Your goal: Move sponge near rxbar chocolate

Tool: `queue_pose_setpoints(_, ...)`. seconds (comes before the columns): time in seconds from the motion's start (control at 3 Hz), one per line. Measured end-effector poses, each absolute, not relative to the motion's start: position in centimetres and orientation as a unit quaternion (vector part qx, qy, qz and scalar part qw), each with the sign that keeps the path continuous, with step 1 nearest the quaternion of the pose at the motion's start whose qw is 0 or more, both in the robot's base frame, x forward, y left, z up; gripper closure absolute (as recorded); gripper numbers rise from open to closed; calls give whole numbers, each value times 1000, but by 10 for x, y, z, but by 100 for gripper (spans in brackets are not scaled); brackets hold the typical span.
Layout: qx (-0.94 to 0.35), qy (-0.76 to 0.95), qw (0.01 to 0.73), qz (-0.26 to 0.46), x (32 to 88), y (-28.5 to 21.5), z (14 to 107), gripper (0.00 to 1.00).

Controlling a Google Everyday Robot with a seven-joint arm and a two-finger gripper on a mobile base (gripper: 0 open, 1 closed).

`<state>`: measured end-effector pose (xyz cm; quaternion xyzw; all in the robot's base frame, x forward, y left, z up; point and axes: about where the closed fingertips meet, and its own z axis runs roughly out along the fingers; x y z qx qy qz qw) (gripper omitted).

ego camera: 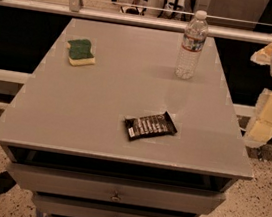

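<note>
The sponge [81, 52], dark green on top with a pale yellow base, lies flat at the far left of the grey table top [101, 100]. The rxbar chocolate [150, 126], a dark wrapper with white lettering, lies flat near the front middle of the table, turned at a slight angle. My gripper [268, 116] is at the right edge of the view, off the table's right side and well above the level of its top. It is far from the sponge and holds nothing that I can see.
A clear plastic water bottle [192, 45] with a white cap stands upright at the far right of the table. The table has drawers [117, 191] below its front edge. A rail [138, 20] runs behind the table.
</note>
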<state>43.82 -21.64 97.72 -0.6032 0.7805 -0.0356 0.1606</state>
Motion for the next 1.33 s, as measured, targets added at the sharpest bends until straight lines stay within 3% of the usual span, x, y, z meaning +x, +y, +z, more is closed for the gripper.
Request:
queue_pose_setpoints(0.67, -617, 766, 182, -21, 443, -203, 977, 0)
queue_pose_setpoints(1.33, -649, 711, 257, 85, 497, -92, 969, 0)
